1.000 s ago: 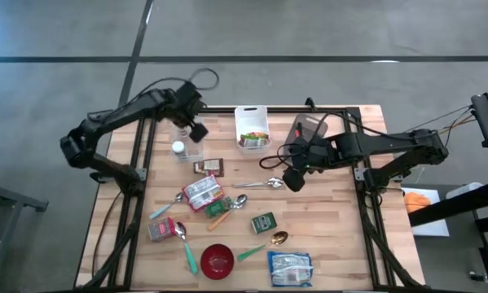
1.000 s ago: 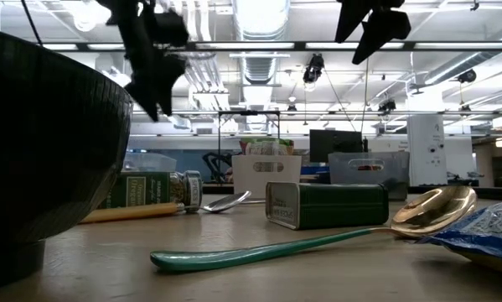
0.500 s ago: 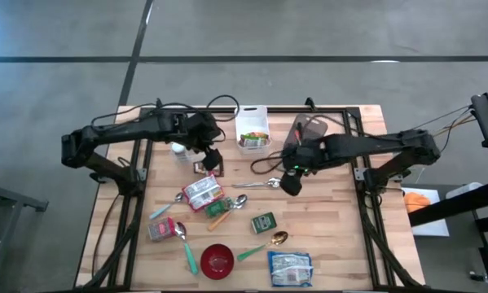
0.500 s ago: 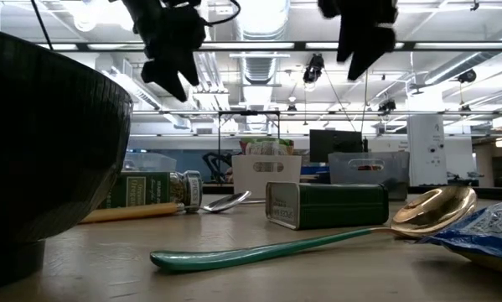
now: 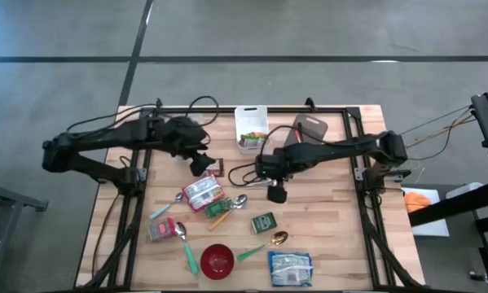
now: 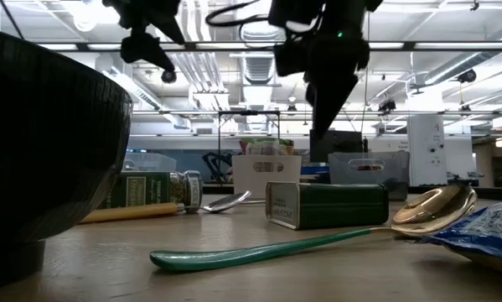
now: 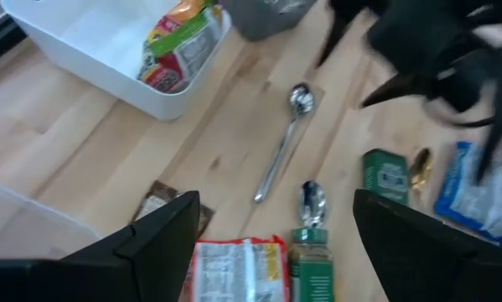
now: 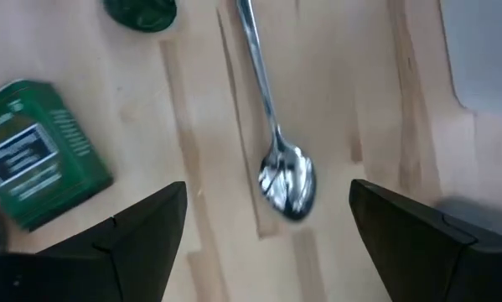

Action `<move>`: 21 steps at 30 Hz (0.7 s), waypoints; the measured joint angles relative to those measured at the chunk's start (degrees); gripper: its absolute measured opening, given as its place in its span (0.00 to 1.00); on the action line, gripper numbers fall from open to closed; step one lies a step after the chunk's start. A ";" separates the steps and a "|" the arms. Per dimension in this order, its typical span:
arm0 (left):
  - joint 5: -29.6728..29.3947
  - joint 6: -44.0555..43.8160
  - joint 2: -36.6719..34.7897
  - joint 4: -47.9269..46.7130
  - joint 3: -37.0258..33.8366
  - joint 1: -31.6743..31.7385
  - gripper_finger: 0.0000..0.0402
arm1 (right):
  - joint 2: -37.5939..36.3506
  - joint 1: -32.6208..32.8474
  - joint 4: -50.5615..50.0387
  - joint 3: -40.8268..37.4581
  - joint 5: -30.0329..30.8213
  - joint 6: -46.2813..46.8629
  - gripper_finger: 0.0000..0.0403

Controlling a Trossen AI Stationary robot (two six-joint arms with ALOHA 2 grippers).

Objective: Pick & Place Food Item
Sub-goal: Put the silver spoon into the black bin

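Two open, empty grippers (image 5: 201, 165) (image 5: 275, 194) crowding the same clutter: I'd bet the right one nudges the spoon (image 8: 277, 159) or they bump over the snack packet (image 5: 203, 192).

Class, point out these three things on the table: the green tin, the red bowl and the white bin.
green tin (image 5: 263, 222), high view, middle of its lid.
red bowl (image 5: 217, 260), high view, centre of its inside.
white bin (image 5: 250, 115), high view, bare floor at its far end.
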 joint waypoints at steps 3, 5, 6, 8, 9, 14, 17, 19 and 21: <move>0.01 -4.58 -3.93 4.85 -5.56 -1.55 0.79 | 1.82 -0.35 1.93 0.00 0.00 -3.14 0.82; 0.04 -7.34 -5.81 7.17 -8.68 -2.35 0.79 | 2.96 -0.48 2.92 0.00 0.00 -5.63 0.82; 0.05 -8.48 -6.52 7.80 -10.05 -2.66 0.79 | 3.82 -0.48 3.28 0.00 0.00 -6.82 0.82; 0.05 -10.49 -7.34 8.75 -12.04 -3.10 0.79 | 5.24 -0.64 4.41 0.00 -0.19 -9.14 0.82; 0.03 -11.21 -7.39 9.08 -12.74 -3.30 0.79 | 6.00 -0.71 4.72 0.00 -0.34 -10.21 0.82; 0.08 -11.92 -7.10 9.51 -14.03 -3.92 0.79 | 9.69 -1.46 6.74 0.13 -0.71 -11.97 0.82; 0.20 -11.89 -7.09 9.46 -14.20 -3.98 0.79 | 11.66 -2.14 7.43 0.13 -2.38 -12.63 0.82; 0.21 -11.68 -7.09 9.44 -14.20 -3.98 0.79 | 12.81 -2.28 7.75 0.13 -2.58 -13.12 0.82; 0.22 -11.65 -7.09 9.38 -14.20 -3.98 0.79 | 13.55 -2.32 8.02 0.13 -2.60 -13.53 0.81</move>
